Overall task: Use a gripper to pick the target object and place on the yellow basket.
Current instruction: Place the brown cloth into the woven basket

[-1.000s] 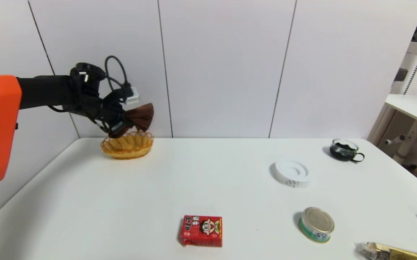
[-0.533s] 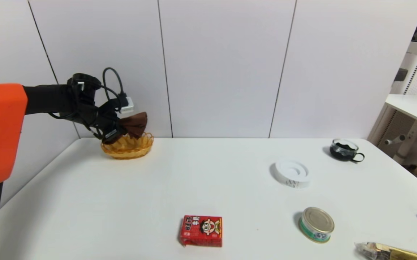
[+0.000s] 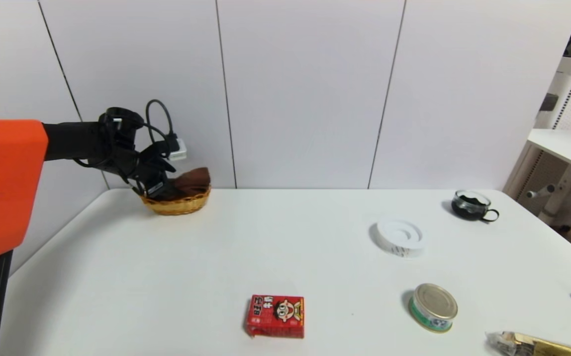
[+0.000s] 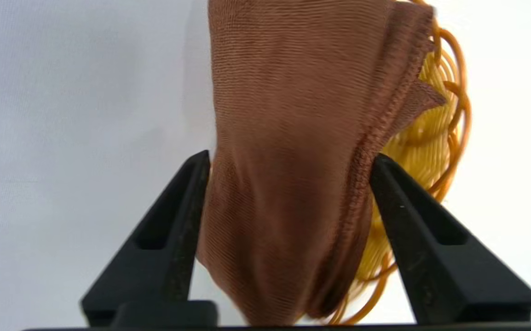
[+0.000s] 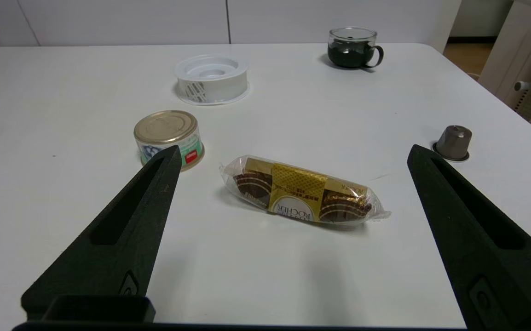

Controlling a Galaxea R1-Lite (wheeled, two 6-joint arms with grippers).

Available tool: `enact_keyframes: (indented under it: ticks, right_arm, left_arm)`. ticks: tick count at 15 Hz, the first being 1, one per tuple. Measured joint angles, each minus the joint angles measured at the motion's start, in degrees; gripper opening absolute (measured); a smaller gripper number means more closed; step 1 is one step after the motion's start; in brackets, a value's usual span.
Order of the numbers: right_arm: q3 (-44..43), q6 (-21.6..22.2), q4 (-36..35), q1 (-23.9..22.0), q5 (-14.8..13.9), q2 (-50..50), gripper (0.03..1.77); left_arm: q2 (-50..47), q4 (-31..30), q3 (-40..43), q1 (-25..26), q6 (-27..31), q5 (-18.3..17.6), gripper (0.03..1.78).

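The robot's left claw stands wide at the far left of the white tabletop, its fingers on either side of a brown towel. The towel lies in the yellow basket, with part of it rising above the rim. The right claw, also wide, is idle above the near right, before a wrapped chocolate bar. A red carton sits near the middle, with a tin can and a white ring-shaped dish to its right.

Black-and-orange arm, looping black cable.
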Motion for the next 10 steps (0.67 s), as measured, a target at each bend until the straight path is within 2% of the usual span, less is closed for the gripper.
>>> enact_keyframes:
  ticks: [4, 6, 10]
  right_arm:
    - [0.0, -0.02, 0.0, 0.0, 0.0, 0.0, 1.69]
    - [0.0, -0.02, -0.02, 0.0, 0.0, 0.0, 1.69]
    - [0.0, -0.02, 0.0, 0.0, 0.0, 0.0, 1.69]
  left_arm:
    - [-0.79, 0.96, 0.0, -0.44, 0.07, 0.0, 1.42]
    - [-2.89, 3.99, 0.24, -0.55, -0.21, -0.02, 1.48]
    - [-13.81, 19.04, 2.45, -0.83, -2.46, 0.09, 1.57]
